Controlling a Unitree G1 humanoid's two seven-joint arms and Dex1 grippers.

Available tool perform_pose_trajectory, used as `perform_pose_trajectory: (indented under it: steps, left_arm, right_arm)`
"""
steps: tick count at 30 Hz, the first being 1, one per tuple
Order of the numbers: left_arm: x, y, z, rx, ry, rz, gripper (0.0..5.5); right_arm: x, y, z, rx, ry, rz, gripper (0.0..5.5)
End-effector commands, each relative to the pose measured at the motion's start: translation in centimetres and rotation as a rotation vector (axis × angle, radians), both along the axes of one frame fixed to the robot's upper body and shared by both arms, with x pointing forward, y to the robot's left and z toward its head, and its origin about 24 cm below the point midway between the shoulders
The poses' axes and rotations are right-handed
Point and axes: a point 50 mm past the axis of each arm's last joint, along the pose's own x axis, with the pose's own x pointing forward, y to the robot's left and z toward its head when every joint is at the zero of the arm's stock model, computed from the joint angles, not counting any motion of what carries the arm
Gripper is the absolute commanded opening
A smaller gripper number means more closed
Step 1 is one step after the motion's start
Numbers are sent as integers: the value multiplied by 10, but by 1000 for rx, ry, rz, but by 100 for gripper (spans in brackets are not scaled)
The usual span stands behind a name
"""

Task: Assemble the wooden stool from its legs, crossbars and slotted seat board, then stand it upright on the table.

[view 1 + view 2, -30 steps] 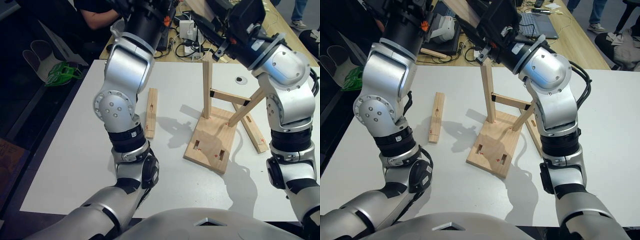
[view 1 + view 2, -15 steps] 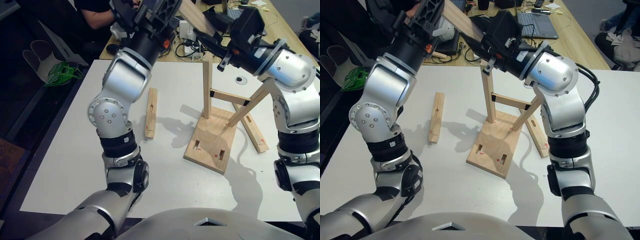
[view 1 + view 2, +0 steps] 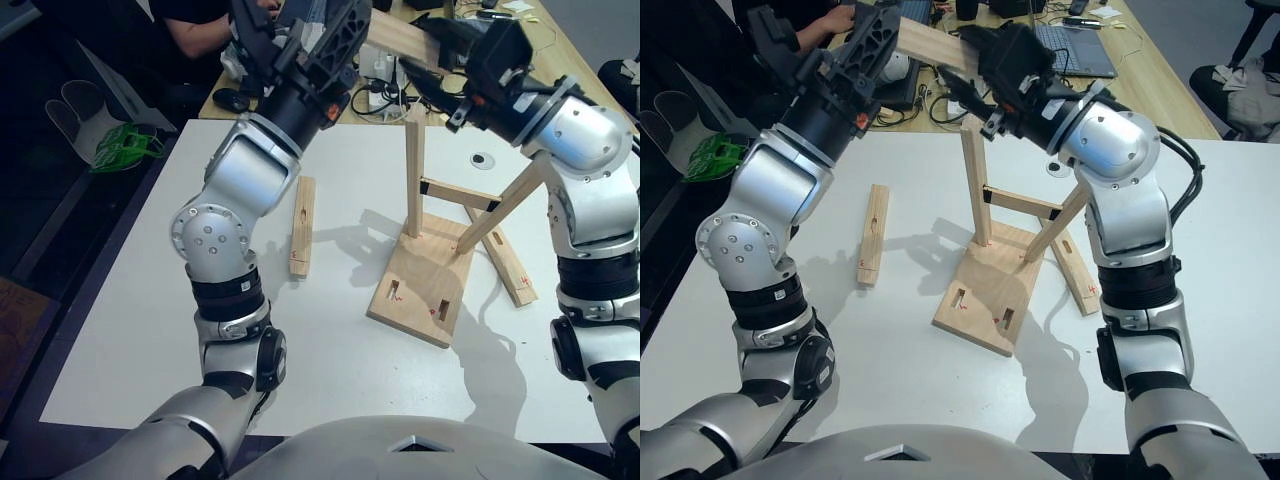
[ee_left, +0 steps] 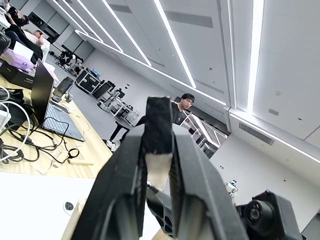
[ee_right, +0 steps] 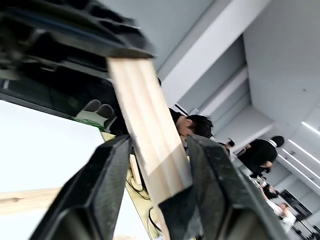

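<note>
Both ends of the raised wooden leg [image 3: 933, 46] are between the fingers of the claws, and its middle stretch shows, slanting above the far edge of the worktop [image 3: 150, 300]. The left claw [image 3: 872, 38] is clamped on one end and the right claw [image 3: 985, 52] is open around the other. In the wrist views, the pale wood sits tight between the black fingers [image 4: 197, 195] of the left claw and its dark end shows between the open fingers [image 5: 97, 190] of the right.

The slotted seat board [image 3: 420, 285] lies flat on the worktop, right of the middle. Two slots toward its far side each hold a leg: an upright leg [image 3: 413, 180] and a tilted leg [image 3: 495, 215], joined by a crossbar [image 3: 460, 193]. How deep the tilted leg sits in its slot cannot be made out. Two slots [image 3: 393, 290] on the near side show as dark openings.

A loose bar [image 3: 302, 225] lies flat to the left of the board, apart from it. Another loose piece [image 3: 505, 262] lies toward the right edge, partly hidden behind the tilted leg.
</note>
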Motion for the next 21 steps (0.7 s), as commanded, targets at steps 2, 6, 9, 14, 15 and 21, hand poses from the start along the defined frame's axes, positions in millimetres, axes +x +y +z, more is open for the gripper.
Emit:
perform_pose_trajectory:
  steps: [2, 6, 9, 14, 15, 21]
  left_arm:
    - [9, 19, 16, -80, 5, 184, 41]
    - [12, 31, 21, -23, -14, 327, 41]
    - [9, 47, 10, 253, -33, 374, 41]
    - [-6, 70, -27, 645, 36, 345, 41]
    - [-10, 73, -35, 686, 63, 339, 41]
    - [-13, 71, -78, 791, 264, 388, 41]
  right_arm:
    - [-1, -25, -17, -115, 60, -89, 289]
    - [-11, -39, -33, -138, 151, -89, 360]
    - [-12, -60, -39, 14, 148, -215, 402]
    - [-33, -62, -65, 331, 239, -306, 444]
    - [-39, -58, -71, 366, 270, -308, 444]
    - [-44, -70, -54, 611, 67, -605, 444]
